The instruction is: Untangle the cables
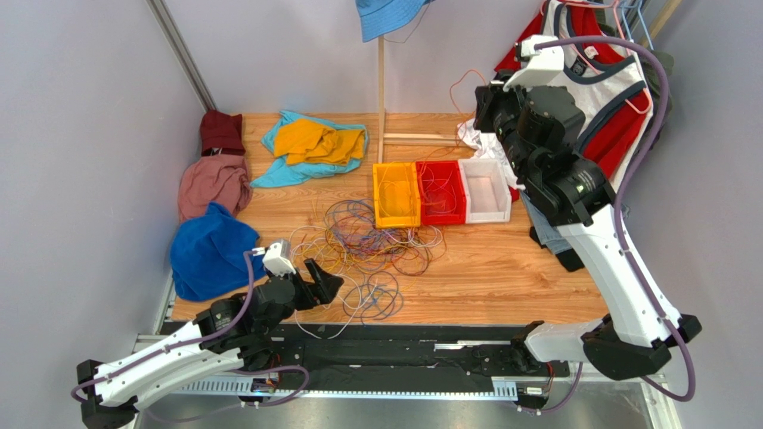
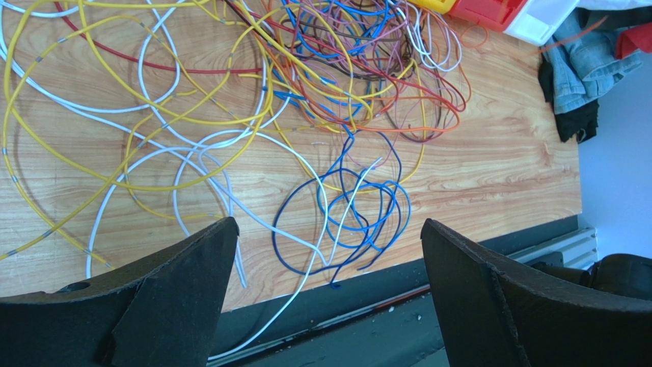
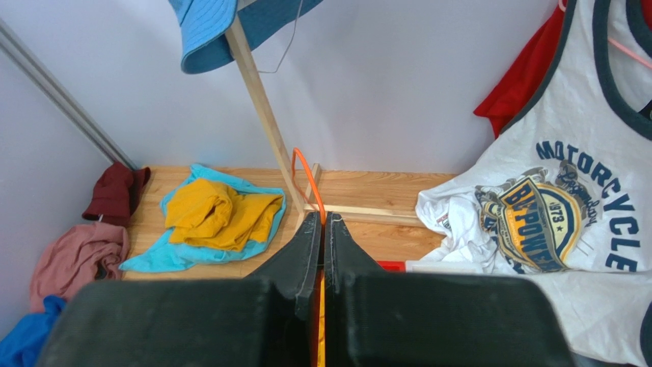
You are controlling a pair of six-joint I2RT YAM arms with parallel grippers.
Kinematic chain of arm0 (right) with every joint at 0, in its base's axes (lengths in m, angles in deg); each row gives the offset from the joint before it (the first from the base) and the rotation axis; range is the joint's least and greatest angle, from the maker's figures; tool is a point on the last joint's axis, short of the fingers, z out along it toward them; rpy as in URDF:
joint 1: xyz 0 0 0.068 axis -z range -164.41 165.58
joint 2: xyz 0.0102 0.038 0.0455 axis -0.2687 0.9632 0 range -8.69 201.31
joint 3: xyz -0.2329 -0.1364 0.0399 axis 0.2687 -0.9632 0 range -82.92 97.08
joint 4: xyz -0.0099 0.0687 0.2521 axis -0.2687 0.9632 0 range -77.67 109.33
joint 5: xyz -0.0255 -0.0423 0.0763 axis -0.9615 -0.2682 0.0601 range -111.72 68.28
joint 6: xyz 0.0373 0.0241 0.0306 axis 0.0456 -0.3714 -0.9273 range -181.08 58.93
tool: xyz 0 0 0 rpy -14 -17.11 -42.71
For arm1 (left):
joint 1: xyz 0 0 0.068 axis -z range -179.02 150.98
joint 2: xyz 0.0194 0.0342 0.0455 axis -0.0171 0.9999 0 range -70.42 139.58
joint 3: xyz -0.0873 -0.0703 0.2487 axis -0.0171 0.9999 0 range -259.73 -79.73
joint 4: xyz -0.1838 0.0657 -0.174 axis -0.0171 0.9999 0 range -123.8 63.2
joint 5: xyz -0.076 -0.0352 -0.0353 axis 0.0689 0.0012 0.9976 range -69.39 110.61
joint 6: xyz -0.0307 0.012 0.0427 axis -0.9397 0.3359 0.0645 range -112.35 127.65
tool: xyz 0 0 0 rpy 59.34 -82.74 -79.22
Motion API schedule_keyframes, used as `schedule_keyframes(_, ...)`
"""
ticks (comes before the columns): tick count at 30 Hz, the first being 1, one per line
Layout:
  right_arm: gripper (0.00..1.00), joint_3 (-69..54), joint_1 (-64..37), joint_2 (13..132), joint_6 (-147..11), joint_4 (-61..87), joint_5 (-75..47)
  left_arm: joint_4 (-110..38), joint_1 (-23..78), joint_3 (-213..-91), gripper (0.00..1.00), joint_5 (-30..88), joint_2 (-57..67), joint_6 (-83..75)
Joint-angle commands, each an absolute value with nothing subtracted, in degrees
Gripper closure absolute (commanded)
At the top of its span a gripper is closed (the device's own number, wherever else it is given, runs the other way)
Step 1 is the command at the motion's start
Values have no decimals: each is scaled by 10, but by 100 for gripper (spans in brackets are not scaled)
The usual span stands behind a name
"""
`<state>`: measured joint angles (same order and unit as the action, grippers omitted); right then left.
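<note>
Top external view is looking down from high behind the near edge, taking in the whole desk [image 1: 501, 268]. Left wrist view is looking closely across the cables [image 2: 337, 214] at the desk's near edge. Right wrist view is facing the back wall [image 3: 398, 92] from farther off, sharing the yellow cloth [image 3: 218, 214] with the top view.

Bright, even indoor light, soft shadows.
The cables [image 2: 344, 76] cast only faint, thin shadows on the wooden table [image 2: 497, 168]; left wrist view sharp there, the dark near fingers [image 2: 161, 306] slightly soft.
</note>
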<state>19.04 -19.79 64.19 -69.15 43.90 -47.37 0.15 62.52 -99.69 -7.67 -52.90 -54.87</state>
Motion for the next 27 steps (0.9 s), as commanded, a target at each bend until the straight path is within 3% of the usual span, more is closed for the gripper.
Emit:
schedule_keyframes(1,100,253,-182,688,-667,399,-480,-15,627,-993,2,-63,-526,-552)
schedule_keyframes(16,100,273,-132,777,-682,358,-450,-46,627,-970,2,-47,-509,-555)
schedule_keyframes(27,100,95,-123,752,-707,287,-438,-86,627,-950,2,-42,-478,-557)
